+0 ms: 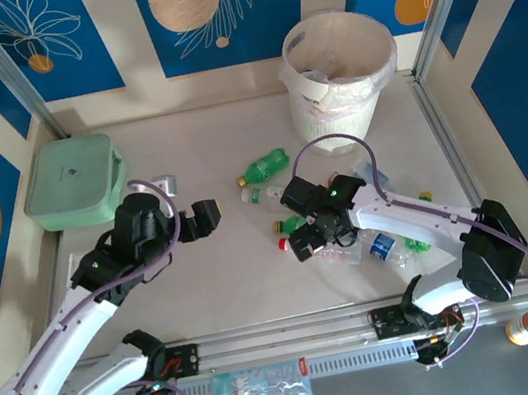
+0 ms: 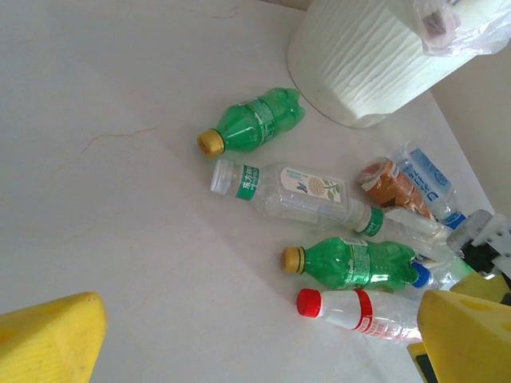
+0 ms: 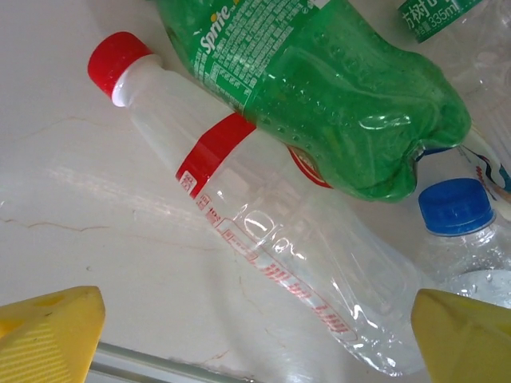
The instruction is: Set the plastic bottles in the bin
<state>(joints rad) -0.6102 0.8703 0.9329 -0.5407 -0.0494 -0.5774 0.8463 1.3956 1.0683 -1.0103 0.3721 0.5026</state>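
The bin [image 1: 340,109] stands at the far right of the surface [image 1: 226,275]. A lidded box [image 1: 74,181] sits well to the bin's left, at the surface's edge. The plastic bottles [image 1: 384,246] lie on their sides in a loose cluster in front of the bin, the nearest bottle [image 1: 266,167] just off its left front. The right claw [image 1: 304,243] hangs over the cluster's side farthest from the bin. The left claw [image 1: 207,217] is between box and cluster.

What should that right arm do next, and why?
Probably lower and close on the red-capped clear bottle: the right arm's jaws stand wide open with its body between them, it lies flat on the table, and the bin stands beyond.
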